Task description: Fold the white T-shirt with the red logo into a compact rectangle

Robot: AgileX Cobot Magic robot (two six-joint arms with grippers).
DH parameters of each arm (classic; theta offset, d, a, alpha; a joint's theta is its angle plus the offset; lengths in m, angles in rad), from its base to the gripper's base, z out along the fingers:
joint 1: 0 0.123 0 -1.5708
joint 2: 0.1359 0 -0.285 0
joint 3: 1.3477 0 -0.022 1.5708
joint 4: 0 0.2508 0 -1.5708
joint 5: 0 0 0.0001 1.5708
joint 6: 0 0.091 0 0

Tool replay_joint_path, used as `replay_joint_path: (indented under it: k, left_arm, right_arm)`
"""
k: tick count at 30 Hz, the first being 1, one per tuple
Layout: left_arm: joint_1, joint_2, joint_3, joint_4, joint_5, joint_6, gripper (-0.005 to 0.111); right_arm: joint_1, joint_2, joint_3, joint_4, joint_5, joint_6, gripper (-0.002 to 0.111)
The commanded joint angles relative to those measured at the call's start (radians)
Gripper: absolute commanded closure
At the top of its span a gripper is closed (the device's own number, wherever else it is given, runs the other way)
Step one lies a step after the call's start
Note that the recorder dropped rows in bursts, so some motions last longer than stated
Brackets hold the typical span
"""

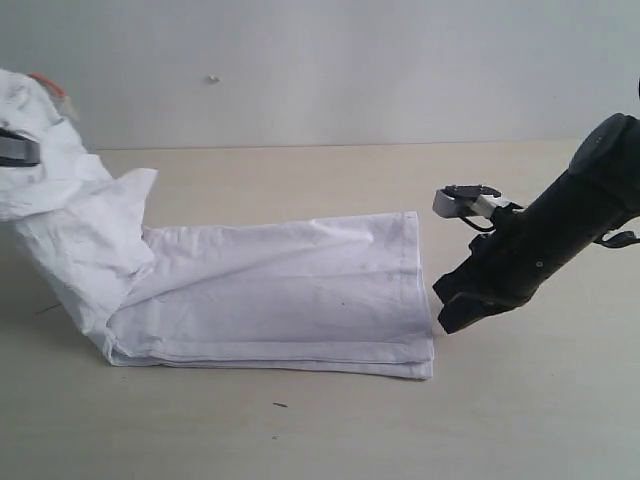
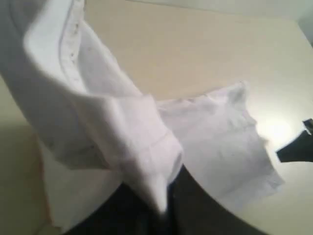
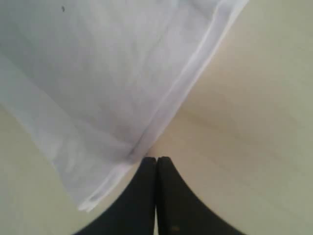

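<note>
The white T-shirt [image 1: 290, 295] lies as a long folded strip across the table, its hem end to the right. Its left end is lifted off the table, and an orange neck tag [image 1: 48, 82] shows at the top left. My left gripper [image 2: 164, 205] is shut on a pinch of that raised cloth [image 2: 127, 127]; in the exterior view only a grey part of it [image 1: 18, 148] shows at the left edge. My right gripper [image 1: 445, 318] is shut with nothing in it, just off the shirt's hem corner [image 3: 142, 147]. The red logo is hidden.
The beige tabletop [image 1: 520, 410] stretches in front of and to the right of the shirt. A pale wall [image 1: 350, 70] stands behind the table. The right arm's black body [image 1: 560, 235] slants down from the right edge.
</note>
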Motion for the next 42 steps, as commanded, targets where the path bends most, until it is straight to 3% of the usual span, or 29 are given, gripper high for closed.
replay_joint_path:
  k: [1, 6, 10, 11, 12, 13, 14, 15, 17, 22, 31, 37, 42]
  left_arm:
    - [-0.224, -0.004, -0.006, -0.074, -0.052, -0.053, 0.107]
    - [-0.420, 0.005, -0.006, -0.155, -0.224, -0.053, 0.107]
    - [-0.631, 0.096, -0.006, -0.305, -0.335, -0.049, 0.107]
    - [-0.700, 0.145, -0.011, -0.348, -0.307, -0.026, 0.101]
    - [-0.725, 0.170, -0.021, -0.348, -0.291, -0.009, 0.095]
    - [-0.779, 0.211, -0.040, -0.350, -0.281, 0.022, 0.071]
    - [-0.799, 0.223, -0.050, -0.352, -0.289, 0.028, 0.057]
    - [-0.815, 0.240, -0.070, -0.370, -0.299, 0.028, 0.031]
    - [-0.818, 0.252, -0.104, -0.360, -0.253, 0.079, 0.003]
    - [-0.771, 0.224, -0.172, -0.223, -0.192, 0.131, 0.003]
    - [-0.562, 0.217, -0.169, 0.182, -0.016, 0.072, 0.003]
    - [-0.492, 0.221, -0.167, 0.260, -0.022, 0.050, 0.003]
    - [-0.485, 0.295, -0.167, 0.272, -0.004, 0.019, 0.003]
  right_arm:
    - [-0.002, -0.003, -0.004, 0.057, 0.028, -0.051, 0.108]
    - [-0.002, -0.015, -0.004, 0.053, 0.030, -0.051, 0.108]
    - [-0.002, -0.059, -0.004, 0.041, 0.001, -0.051, 0.108]
    - [-0.002, -0.072, -0.004, 0.041, 0.001, -0.051, 0.108]
    - [-0.002, -0.073, -0.004, 0.041, 0.001, -0.051, 0.108]
    - [-0.002, -0.076, -0.004, 0.034, 0.008, -0.051, 0.108]
    - [-0.002, -0.076, -0.004, 0.033, 0.012, -0.051, 0.108]
    - [-0.002, -0.076, -0.004, 0.033, 0.015, -0.051, 0.108]
    - [-0.002, -0.076, -0.004, 0.028, 0.015, -0.051, 0.108]
    - [-0.002, -0.076, -0.004, 0.026, 0.013, -0.051, 0.108]
    - [-0.002, -0.085, -0.004, 0.030, 0.020, -0.051, 0.108]
    - [-0.002, -0.126, -0.004, 0.058, 0.020, -0.053, 0.108]
    - [-0.002, -0.126, -0.004, 0.108, 0.028, -0.077, 0.108]
